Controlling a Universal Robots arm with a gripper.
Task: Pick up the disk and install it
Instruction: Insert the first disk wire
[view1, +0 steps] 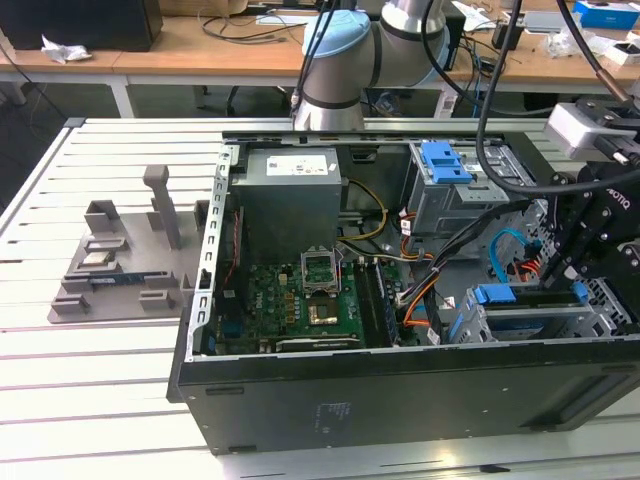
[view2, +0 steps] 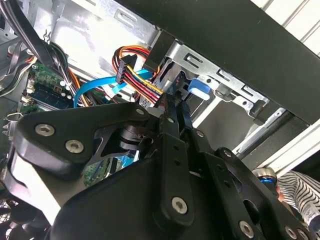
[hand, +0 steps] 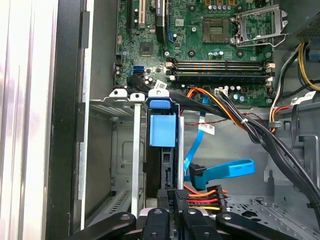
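White slatted surface (view1: 90, 400) holds an open black computer case (view1: 400, 400), with wooden desks and cables behind it. Inside the case lie a green motherboard (view1: 300, 300), a grey power-supply box (view1: 290, 200) and a grey cage with a blue latch (view1: 445, 160). A grey fixture (view1: 120, 270) sits on the surface at the exterior view's left, well apart from the case. The robot arm reaches down at the exterior view's right, its black end effector (view1: 575, 265) just above the drive bay (view1: 530, 320). In the first wrist view, the disk (hand: 163, 150) stands on edge in that bay, its blue bracket tab uppermost, beside bundled cables (hand: 210, 195). The end effector (hand: 170, 200) has its fingers pressed close together, pinching the power cable's connector.
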